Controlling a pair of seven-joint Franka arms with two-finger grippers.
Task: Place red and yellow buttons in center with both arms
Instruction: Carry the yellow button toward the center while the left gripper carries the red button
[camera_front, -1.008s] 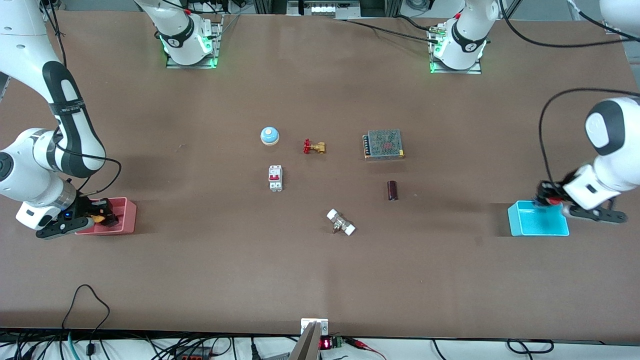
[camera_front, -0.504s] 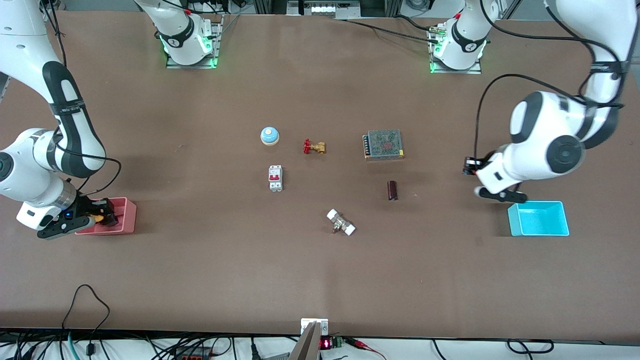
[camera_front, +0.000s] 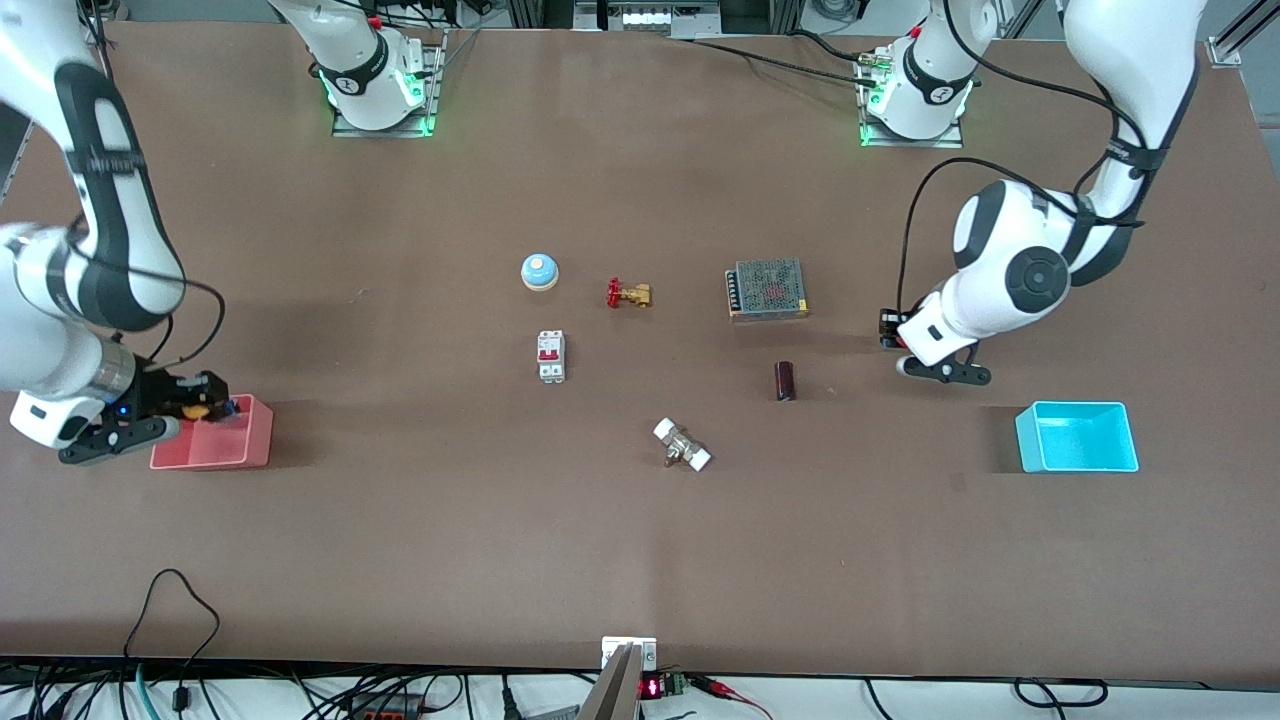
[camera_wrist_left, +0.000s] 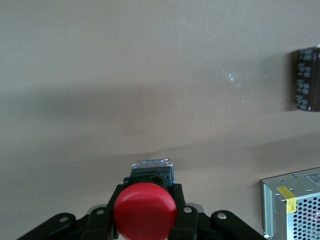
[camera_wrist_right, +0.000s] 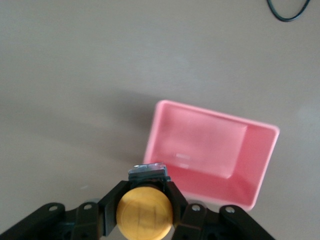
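Over the pink bin (camera_front: 212, 447) at the right arm's end, the right gripper (camera_wrist_right: 145, 200) pinches the yellow button (camera_wrist_right: 144, 212) by its dark body. Between the cyan bin (camera_front: 1076, 437) and the table's center (camera_front: 640, 370), the left gripper (camera_wrist_left: 145, 197) clamps the red button (camera_wrist_left: 144, 211) likewise. Both buttons look light, rigid, with smooth caps, so gripping the blocky bodies seems safest.

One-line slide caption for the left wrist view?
Left gripper holding round red-capped push-button above brown tabletop.
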